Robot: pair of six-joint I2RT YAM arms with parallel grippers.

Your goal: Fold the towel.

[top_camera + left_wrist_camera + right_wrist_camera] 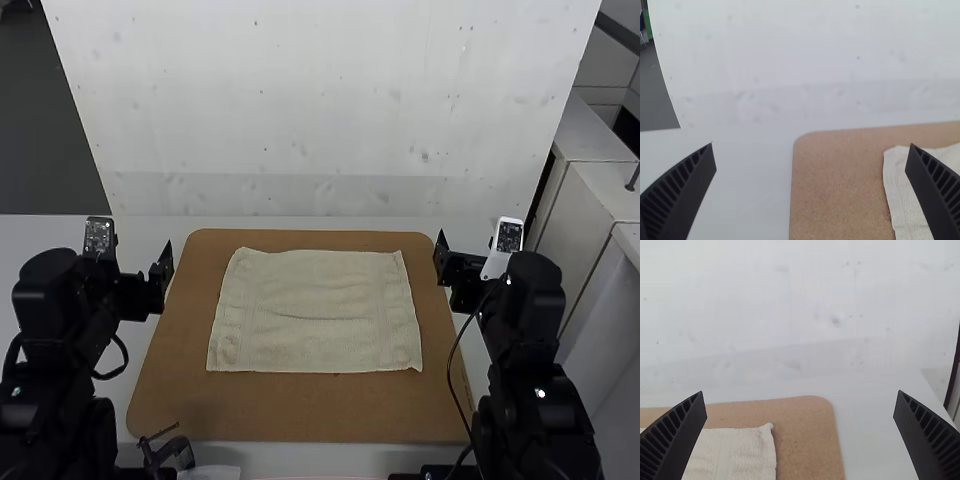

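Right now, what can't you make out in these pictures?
Underside of the rectangular cream cloth towel: high view, hidden against the brown board.
Part of the towel: left wrist view, behind one black ribbed finger.
What the pale flat thing is: high view, cut off by the bottom edge.

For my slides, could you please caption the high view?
Cream towel spread on a brown board, between the open left and right grippers.

Strip of white tabletop is running above the towel (315,310), between left arm (55,310) and right arm (535,310); white panel (320,100) is standing beyond.
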